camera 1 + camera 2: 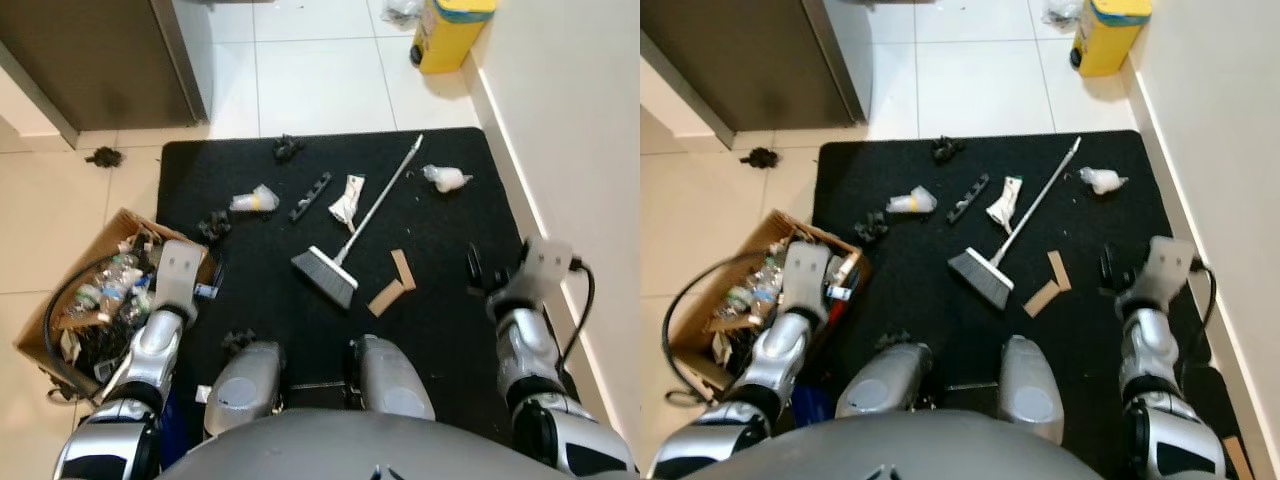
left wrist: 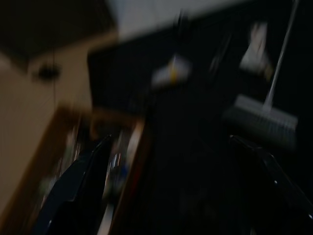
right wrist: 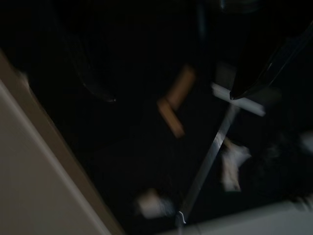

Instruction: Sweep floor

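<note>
A grey broom lies flat on the black mat, its pale handle running up toward the far right. Litter is scattered around it: a white wrapper, a crumpled white wad, a clear cup, a black strip, small black bits and cardboard pieces. My left gripper hangs open over the mat's left edge by the box. My right gripper hangs open near the mat's right side. Neither holds anything.
A cardboard box full of bottles and cables stands at the mat's left. A yellow bin sits far right by the white wall. A dark cabinet stands far left. A black scrap lies on the tiles.
</note>
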Tool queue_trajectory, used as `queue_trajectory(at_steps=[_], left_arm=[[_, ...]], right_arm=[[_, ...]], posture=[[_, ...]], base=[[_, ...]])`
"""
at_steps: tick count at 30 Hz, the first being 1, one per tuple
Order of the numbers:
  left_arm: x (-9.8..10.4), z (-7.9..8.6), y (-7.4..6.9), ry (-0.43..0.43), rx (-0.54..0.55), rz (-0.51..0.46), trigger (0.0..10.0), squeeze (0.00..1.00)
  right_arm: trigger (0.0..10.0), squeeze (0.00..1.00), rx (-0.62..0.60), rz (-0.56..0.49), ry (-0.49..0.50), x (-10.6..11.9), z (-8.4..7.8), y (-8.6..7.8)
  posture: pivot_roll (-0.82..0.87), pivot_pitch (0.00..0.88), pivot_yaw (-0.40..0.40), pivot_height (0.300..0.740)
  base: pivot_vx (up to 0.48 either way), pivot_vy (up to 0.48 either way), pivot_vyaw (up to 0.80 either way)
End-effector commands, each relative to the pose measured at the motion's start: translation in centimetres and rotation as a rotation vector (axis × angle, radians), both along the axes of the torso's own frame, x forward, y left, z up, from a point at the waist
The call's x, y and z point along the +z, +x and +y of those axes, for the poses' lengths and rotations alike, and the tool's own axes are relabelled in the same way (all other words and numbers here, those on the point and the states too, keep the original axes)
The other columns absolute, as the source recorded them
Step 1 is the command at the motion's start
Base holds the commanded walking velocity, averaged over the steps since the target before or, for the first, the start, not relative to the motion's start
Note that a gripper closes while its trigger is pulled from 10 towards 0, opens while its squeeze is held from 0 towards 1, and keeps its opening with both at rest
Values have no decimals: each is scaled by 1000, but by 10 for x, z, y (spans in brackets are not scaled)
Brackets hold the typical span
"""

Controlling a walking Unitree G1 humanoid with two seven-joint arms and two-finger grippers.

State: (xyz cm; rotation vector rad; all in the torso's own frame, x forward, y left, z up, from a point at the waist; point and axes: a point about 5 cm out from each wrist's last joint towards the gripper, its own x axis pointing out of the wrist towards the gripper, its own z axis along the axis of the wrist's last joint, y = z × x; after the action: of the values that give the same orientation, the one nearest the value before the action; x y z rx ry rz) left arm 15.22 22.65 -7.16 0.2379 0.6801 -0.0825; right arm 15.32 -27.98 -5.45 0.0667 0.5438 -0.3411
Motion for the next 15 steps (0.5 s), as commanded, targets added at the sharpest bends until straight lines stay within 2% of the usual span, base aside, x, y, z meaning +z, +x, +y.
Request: queue_trajectory(at_steps=[1,2,3,4,7,8,10,11,12,15], left_arm=[[-4,4,-6,26,-11,49,10000,0],[-13,8,-22,49,2,145,10000,0],[-13,8,-22,49,2,145,10000,0],[-19,11,-35,76,4,232,10000,0],[-19,11,-35,76,4,232,10000,0],[-25,22,-54,117,24,351,10000,0],[-26,31,-62,101,95,396,10000,0],[-26,31,-62,101,95,396,10000,0],[-26,34,-62,77,148,404,10000,0],[-24,38,-58,50,224,386,10000,0]], right_arm=[[10000,0,-46,48,13,-5,-3,-9],[10000,0,-82,130,52,-16,0,-26],[10000,0,-82,130,52,-16,0,-26],[10000,0,-35,247,92,-29,11,-41],[10000,0,-35,247,92,-29,11,-41],[10000,0,46,381,134,-41,27,-57],[10000,0,31,363,134,-40,28,-49],[10000,0,31,363,134,-40,28,-49],[10000,0,-1,331,122,-36,24,-40],[10000,0,-50,289,118,-32,17,-36]], posture=[[69,0,-20,740],[73,0,-21,740],[73,0,-21,740],[77,0,-28,740],[77,0,-28,740],[77,0,-27,740],[77,0,-27,740],[77,0,-27,740],[77,0,-27,740],[74,0,-24,740]], base=[[0,0,0],[0,0,0],[0,0,0],[0,0,0],[0,0,0],[0,0,0],[0,0,0],[0,0,0],[0,0,0],[0,0,0]])
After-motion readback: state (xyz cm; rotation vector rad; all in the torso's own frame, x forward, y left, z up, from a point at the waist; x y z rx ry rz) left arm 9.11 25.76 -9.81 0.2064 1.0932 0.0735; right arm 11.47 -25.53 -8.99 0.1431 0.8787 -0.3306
